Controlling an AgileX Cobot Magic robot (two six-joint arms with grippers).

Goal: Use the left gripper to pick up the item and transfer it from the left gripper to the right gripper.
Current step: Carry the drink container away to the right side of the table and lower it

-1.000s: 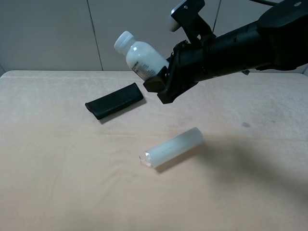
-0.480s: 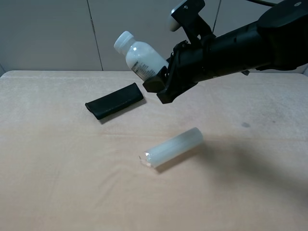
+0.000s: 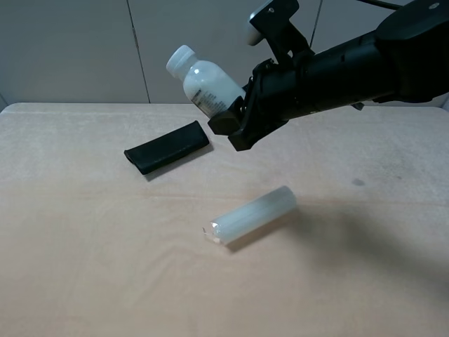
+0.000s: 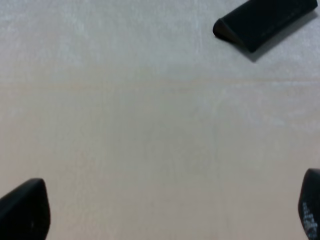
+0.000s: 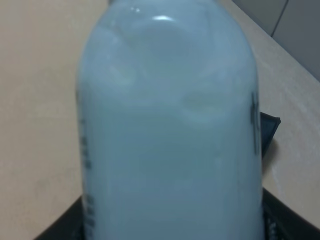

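Note:
The item, a small white bottle (image 3: 203, 83) with a white cap, hangs tilted in the air above the table's back, cap pointing up and left. My right gripper (image 3: 228, 119) is shut on the bottle's lower end. The bottle (image 5: 170, 130) fills the right wrist view, with the dark fingers (image 5: 280, 220) at its base. My left gripper (image 4: 165, 210) is open and empty over bare table; only its two black fingertips (image 4: 25, 210) show in the left wrist view. The left arm is out of the exterior high view.
A flat black case (image 3: 167, 146) lies on the beige table (image 3: 84, 246) at back left, also in the left wrist view (image 4: 265, 20). A translucent whitish cylinder (image 3: 250, 214) lies on its side near the table's middle. A grey wall stands behind.

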